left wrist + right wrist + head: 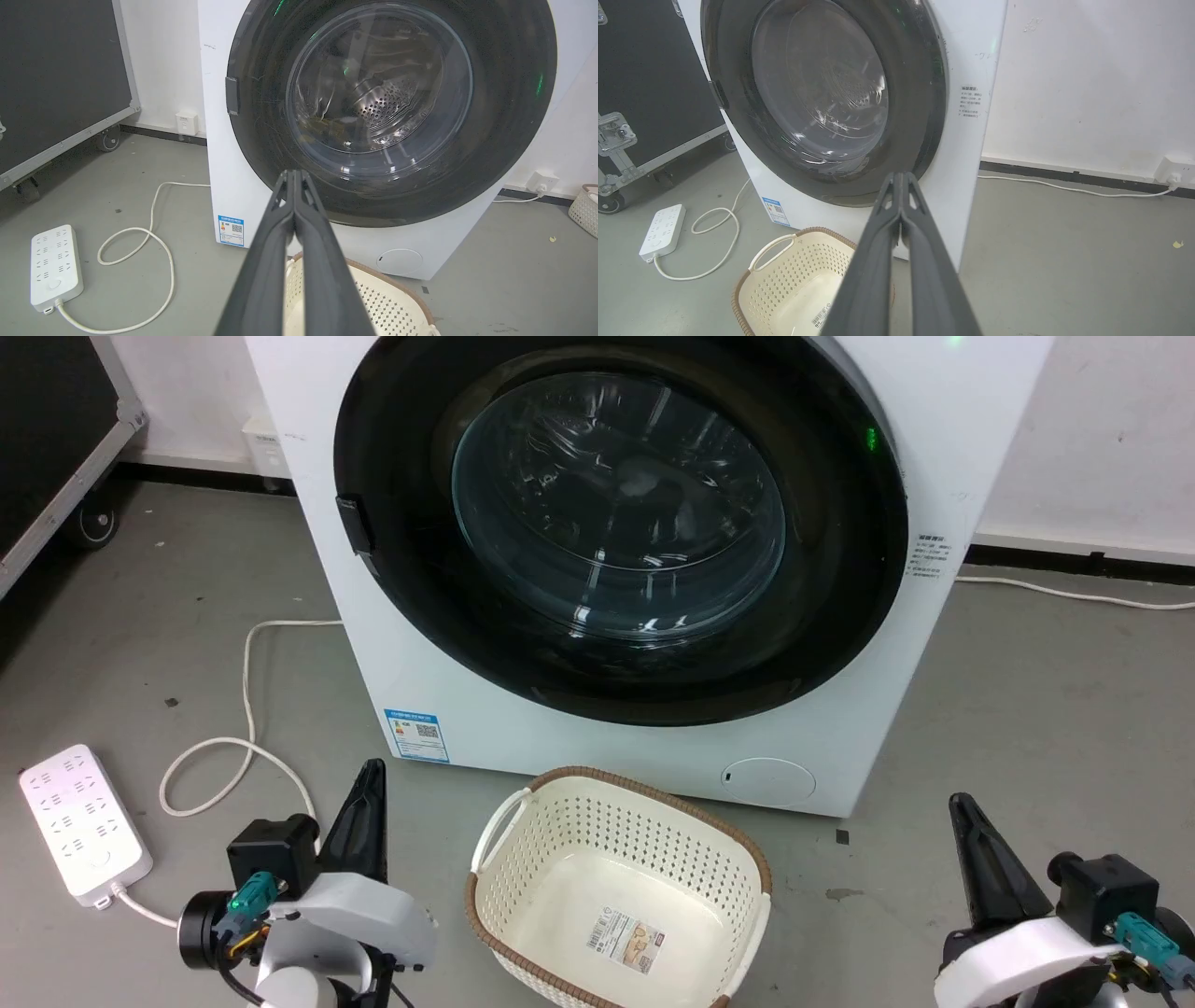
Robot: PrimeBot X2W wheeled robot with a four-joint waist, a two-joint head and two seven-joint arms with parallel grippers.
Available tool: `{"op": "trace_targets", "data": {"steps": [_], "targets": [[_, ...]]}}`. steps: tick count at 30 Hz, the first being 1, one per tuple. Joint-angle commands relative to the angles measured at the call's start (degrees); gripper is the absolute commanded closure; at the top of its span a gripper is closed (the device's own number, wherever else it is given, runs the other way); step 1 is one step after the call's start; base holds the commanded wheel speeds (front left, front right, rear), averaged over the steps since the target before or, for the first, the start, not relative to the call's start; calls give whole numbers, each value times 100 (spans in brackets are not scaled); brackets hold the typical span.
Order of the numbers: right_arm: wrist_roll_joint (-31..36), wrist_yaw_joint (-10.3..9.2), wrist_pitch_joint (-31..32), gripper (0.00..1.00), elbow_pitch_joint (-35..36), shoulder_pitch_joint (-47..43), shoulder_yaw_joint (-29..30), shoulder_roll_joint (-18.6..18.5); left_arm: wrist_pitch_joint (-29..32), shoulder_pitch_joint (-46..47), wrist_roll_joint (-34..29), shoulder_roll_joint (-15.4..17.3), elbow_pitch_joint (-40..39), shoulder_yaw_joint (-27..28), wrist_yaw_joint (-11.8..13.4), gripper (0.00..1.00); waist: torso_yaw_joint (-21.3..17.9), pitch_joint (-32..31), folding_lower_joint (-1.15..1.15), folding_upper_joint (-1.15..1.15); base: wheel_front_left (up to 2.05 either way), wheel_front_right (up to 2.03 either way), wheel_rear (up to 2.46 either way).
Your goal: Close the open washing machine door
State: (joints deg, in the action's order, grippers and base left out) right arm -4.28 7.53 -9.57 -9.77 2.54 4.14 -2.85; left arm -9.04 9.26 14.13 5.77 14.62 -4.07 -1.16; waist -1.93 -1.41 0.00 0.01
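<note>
- The washing machine (840, 747) stands on the grey floor (1046, 728) against a white wall.
- The washing machine door (616, 504) stands slightly ajar from the machine's front. Its black rim stands out from the white panel on the latch side, and its latch is at the robot's left.
- Through the glass, the left wrist view shows the perforated steel drum (383, 107). What the drum holds cannot be told.
- A cream perforated basket (653, 821) with a brown rim sits on the floor just in front of the machine. A printed sticker (625, 943) is on its bottom.
- The left gripper (372, 775) hangs beside the basket, fingers pressed together and holding nothing.
- The right gripper (962, 807) is on the basket's other side, fingers likewise together and holding nothing.
- A white power strip (82, 821) and a looped cable (247, 709) lie to the left.
</note>
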Motion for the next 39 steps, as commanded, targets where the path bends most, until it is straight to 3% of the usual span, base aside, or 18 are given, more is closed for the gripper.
{"op": "trace_targets", "data": {"steps": [1,39], "targets": [[40,-1,29,100,54,-52,-16,-1,23,-96,-43,-27,-46,25,23,100,1,1,0,-1,0,0,0],[189,-2,384,100,407,-130,-168,-1,360,-413,-567,-128,-588,171,59,100,75,54,0,-1,0,0,0]]}}
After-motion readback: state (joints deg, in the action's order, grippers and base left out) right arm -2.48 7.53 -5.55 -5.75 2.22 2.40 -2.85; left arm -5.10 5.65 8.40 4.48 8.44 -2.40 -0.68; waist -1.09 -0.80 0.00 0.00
